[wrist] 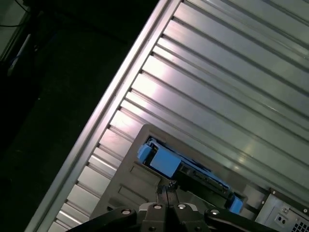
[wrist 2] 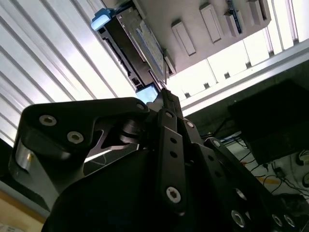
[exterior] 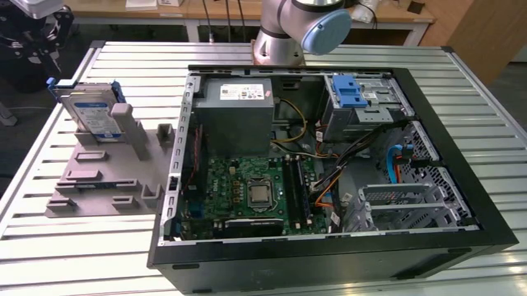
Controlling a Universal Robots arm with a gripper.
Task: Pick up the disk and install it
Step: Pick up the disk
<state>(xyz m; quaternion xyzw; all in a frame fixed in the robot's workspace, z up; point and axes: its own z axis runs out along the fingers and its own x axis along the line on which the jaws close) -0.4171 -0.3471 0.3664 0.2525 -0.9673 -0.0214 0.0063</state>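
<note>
On the table point(exterior: 461, 123) beside the computer case point(exterior: 329, 262), the grey holder point(exterior: 99, 185) at the far corner on the exterior view's left holds the disk point(exterior: 89, 114) on edge, and the gripper point(wrist: 166, 187) near it, pinched together on nothing, could strike and tip it if lowered unopened.

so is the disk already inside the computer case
No, the disk stands upright in the grey holder, outside the computer case.
</note>
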